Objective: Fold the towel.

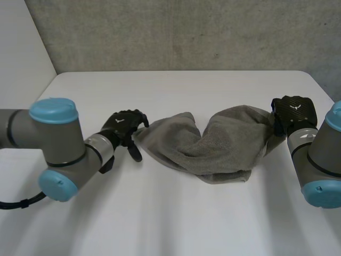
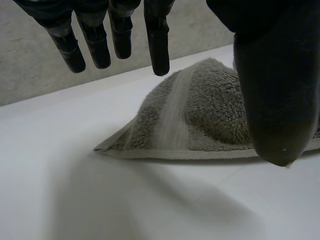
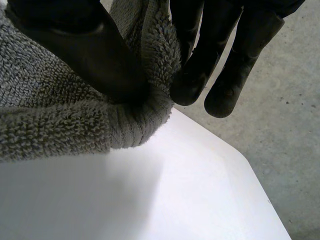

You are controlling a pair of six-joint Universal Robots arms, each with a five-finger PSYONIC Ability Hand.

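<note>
Black left hand (image 1: 122,128) low over white table (image 1: 176,213), just beside the left corner of the towel (image 1: 213,146); fingers (image 2: 159,40) straight and spread, thumb hanging in front of the cloth, gripping nothing; corner flat on the table near the fingertips. Grey towel bunched across the table's middle, sagging in a fold between the two hands, right end raised. Right hand (image 1: 293,113) at that right end; thumb and fingers (image 3: 192,80) closed on a thick roll of terry, pinching it above the table.
</note>
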